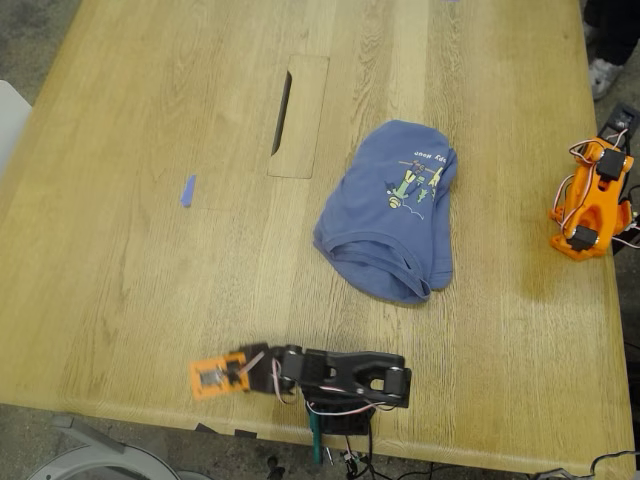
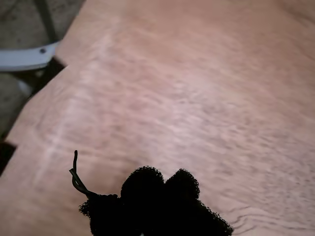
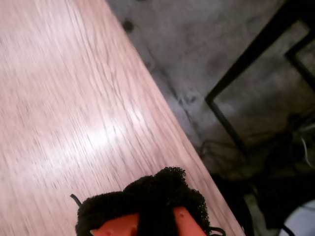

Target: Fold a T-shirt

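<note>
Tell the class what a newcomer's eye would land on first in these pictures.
First, the slate-blue T-shirt, lying bunched and partly folded on the wooden table, right of centre in the exterior view. Next, two arms: an orange one at that view's right edge, a black-and-orange one along its near edge.

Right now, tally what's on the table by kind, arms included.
T-shirt: 1 (blue, bunched)
Tape strip: 1 (blue)
Robot arms: 2, one black-and-orange at the exterior view's bottom edge, one orange at its right edge
Total: 4
</note>
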Robot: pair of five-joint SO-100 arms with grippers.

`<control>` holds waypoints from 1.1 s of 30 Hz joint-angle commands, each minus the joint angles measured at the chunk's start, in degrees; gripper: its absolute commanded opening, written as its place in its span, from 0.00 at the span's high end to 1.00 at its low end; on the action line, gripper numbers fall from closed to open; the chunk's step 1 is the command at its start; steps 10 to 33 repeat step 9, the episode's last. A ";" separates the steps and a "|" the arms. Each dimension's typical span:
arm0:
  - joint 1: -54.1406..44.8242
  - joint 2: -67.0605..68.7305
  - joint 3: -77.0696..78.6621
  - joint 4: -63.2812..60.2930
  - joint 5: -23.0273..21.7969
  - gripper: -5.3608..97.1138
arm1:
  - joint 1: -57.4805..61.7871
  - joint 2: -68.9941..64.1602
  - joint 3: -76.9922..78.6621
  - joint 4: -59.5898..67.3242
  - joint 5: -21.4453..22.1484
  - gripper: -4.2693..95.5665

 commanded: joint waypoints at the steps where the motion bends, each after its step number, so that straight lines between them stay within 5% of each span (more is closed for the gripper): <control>1: -1.67 5.19 -0.35 8.53 1.41 0.95 | 1.93 0.53 1.32 3.16 -0.44 0.96; 4: -1.67 11.25 -0.35 16.70 4.04 0.95 | 3.87 0.53 1.85 8.26 2.11 0.96; 7: -1.85 22.15 -0.44 29.53 4.39 0.95 | 8.09 0.53 3.08 10.81 -2.11 0.96; 33: -1.85 22.50 -0.53 29.44 5.27 0.95 | 11.16 0.53 3.52 10.90 -3.08 0.96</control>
